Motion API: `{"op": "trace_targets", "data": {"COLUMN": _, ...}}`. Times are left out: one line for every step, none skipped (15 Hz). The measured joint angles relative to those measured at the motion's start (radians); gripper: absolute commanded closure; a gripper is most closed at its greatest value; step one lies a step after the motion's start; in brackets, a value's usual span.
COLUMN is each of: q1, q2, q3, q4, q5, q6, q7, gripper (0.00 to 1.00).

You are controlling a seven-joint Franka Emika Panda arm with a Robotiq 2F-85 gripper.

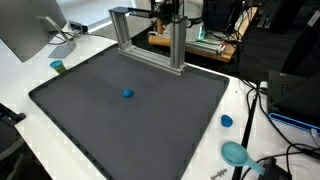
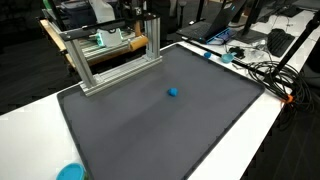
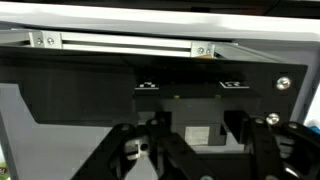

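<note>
Nearest the wrist camera, the gripper (image 3: 195,150) fills the bottom of the view. Its fingers (image 3: 135,150) are spread, with a clear gap between them and nothing pinched. Just beyond, at 12 o'clock, runs the top bar of the metal frame (image 3: 120,42), level across the wrist view and right at the fingertips.

In an exterior view the frame (image 1: 179,45) stands at the 12 o'clock edge of the dark mat (image 1: 100,130), and the gripper hangs right at its top bar.

So close to the frame, the care lies in clearance, I judge. Keep the fingers square to the bar and the gap wide. Move slowly along one line only, so no fingertip clips the bar or a post. The wrist view is the best guide, since the exterior views cut the arm off.

Farther out, a small blue piece (image 1: 127,94) lies alone near the mat's middle, well apart from the frame.
</note>
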Motion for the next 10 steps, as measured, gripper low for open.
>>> {"op": "trace_targets", "data": {"q1": 0.0, "q2": 0.0, "q3": -0.001, "q4": 0.001, "q5": 0.005, "q6": -0.002, "q7": -0.001, "gripper": 0.67}}
{"op": "trace_targets", "data": {"q1": 0.0, "q2": 0.0, "q3": -0.001, "q4": 0.003, "q5": 0.01, "q6": -0.005, "q7": -0.002, "gripper": 0.74}}
{"op": "trace_targets", "data": {"q1": -0.002, "q2": 0.0, "q3": -0.004, "q4": 0.006, "q5": 0.01, "q6": -0.007, "q7": -0.002, "gripper": 0.78}}
{"op": "trace_targets", "data": {"q1": -0.003, "q2": 0.0, "q3": -0.009, "q4": 0.007, "q5": 0.012, "q6": -0.009, "q7": -0.003, "gripper": 0.78}}
{"op": "trace_targets", "data": {"q1": -0.002, "q2": 0.0, "q3": -0.011, "q4": 0.008, "q5": 0.014, "q6": -0.01, "q7": -0.003, "gripper": 0.78}}
{"op": "trace_targets", "data": {"q1": -0.002, "q2": 0.0, "q3": -0.012, "q4": 0.008, "q5": 0.014, "q6": -0.011, "q7": -0.003, "gripper": 0.78}}
{"op": "trace_targets", "data": {"q1": -0.002, "q2": 0.0, "q3": -0.012, "q4": 0.008, "q5": 0.014, "q6": -0.012, "q7": -0.003, "gripper": 0.78}}
{"op": "trace_targets", "data": {"q1": -0.002, "q2": 0.0, "q3": -0.012, "q4": 0.009, "q5": 0.014, "q6": -0.012, "q7": -0.003, "gripper": 0.78}}
{"op": "trace_targets", "data": {"q1": -0.002, "q2": 0.0, "q3": -0.012, "q4": 0.011, "q5": 0.014, "q6": -0.011, "q7": -0.003, "gripper": 0.78}}
{"op": "trace_targets", "data": {"q1": -0.002, "q2": 0.0, "q3": -0.012, "q4": 0.013, "q5": 0.017, "q6": -0.002, "q7": 0.003, "gripper": 0.78}}
